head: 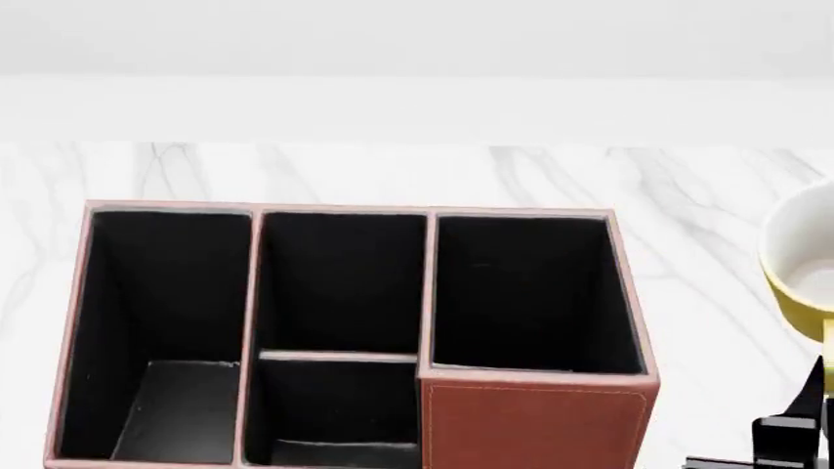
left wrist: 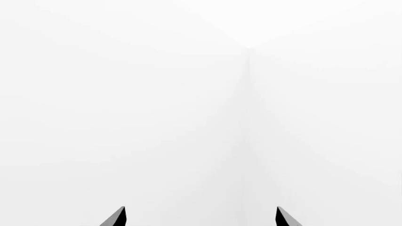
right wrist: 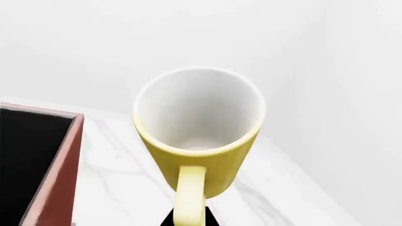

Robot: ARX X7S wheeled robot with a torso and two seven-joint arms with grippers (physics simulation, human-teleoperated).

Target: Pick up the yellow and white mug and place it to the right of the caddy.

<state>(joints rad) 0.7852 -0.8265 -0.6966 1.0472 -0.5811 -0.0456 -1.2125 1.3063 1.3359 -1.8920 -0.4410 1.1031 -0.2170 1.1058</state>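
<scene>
The right gripper (head: 798, 430) shows in the head view only as black parts at the near right edge, just below the yellow and white mug (right wrist: 198, 134). In the right wrist view the mug's yellow loop handle (right wrist: 189, 197) runs straight down toward the camera, with a dark sliver of finger behind its lower end. That suggests the handle is being pinched, though I cannot tell for sure whether the jaws are pressed on it. The left gripper (left wrist: 201, 217) has its two dark tips spread well apart, with nothing between them and only blank white beyond.

The mug sits upright at the right edge of the head view, to the right of the caddy (head: 534, 420) and apart from it, over the white marble table (head: 704, 254). Whether its base touches the table is not visible.

Glazed ceramic like this should be stiff, smooth and fairly slippery, light enough for one arm, but liable to chip if it drops or knocks the caddy's wall. The handle is the natural hold; a mug held there may swing, so lower it slowly and level
</scene>
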